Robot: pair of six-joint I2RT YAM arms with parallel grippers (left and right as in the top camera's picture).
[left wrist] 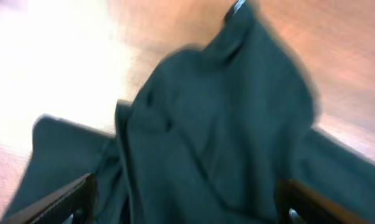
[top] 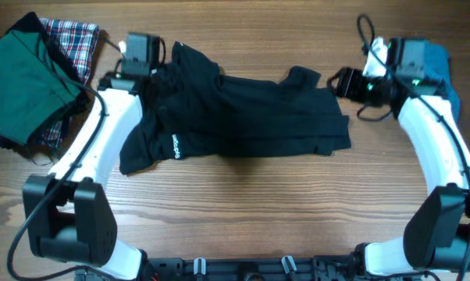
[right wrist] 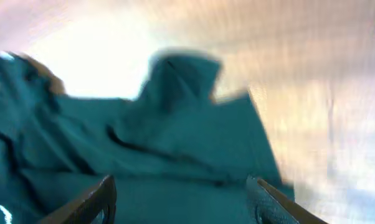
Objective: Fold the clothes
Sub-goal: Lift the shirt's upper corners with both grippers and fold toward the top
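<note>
A black garment (top: pixel 235 117) with a small white logo lies crumpled across the middle of the wooden table. My left gripper (top: pixel 153 74) sits over its upper left part. In the left wrist view the fingers (left wrist: pixel 184 202) are spread wide with dark cloth (left wrist: pixel 225 124) between and beyond them. My right gripper (top: pixel 346 83) is at the garment's upper right edge. In the right wrist view its fingers (right wrist: pixel 181 199) are partly open above the cloth (right wrist: pixel 162 143). Both wrist views are blurred.
A folded green garment (top: pixel 24 78) lies on a plaid garment (top: pixel 75 43) at the far left. A blue cloth (top: pixel 442 66) lies at the far right under the right arm. Bare wood table (top: pixel 243 211) fills the front.
</note>
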